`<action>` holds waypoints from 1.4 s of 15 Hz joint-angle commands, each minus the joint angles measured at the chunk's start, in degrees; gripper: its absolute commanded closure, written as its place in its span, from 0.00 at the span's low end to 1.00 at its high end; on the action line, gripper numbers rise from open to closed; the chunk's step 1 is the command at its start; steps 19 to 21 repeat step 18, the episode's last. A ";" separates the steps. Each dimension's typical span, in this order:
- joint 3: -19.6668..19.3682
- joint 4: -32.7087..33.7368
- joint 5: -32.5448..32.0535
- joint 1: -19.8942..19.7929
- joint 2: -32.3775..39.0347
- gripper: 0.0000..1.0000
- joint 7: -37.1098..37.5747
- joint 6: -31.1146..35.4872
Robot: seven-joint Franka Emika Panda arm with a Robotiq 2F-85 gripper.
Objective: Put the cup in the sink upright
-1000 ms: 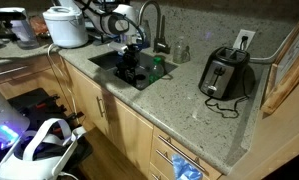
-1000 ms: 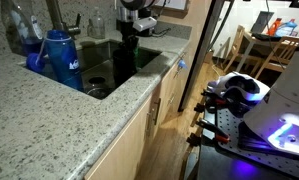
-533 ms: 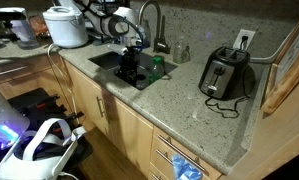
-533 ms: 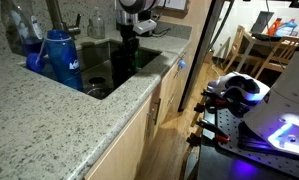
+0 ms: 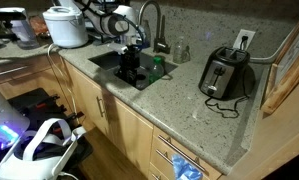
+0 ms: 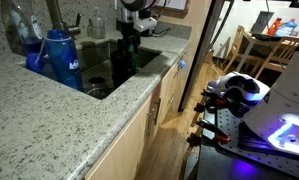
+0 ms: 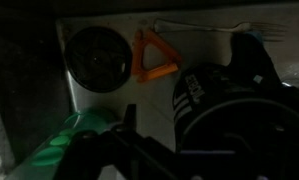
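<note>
Granite counter [image 5: 179, 105] edge, tool [image 5: 131, 68] inside sink [image 5: 103, 60]

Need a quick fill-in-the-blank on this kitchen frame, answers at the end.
The pincer is lowered into the ____. The sports bottle on the counter is ____ in colour. The triangle in the wrist view is ____ in colour.
Missing: sink; blue; orange.
</note>
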 commanded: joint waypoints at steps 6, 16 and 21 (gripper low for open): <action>-1.15 -10.47 -5.23 1.24 -16.91 0.00 1.17 0.84; 0.04 -11.62 -9.35 1.25 -23.20 0.00 0.22 -0.09; 0.01 -11.59 -9.35 1.24 -22.69 0.00 0.22 -0.09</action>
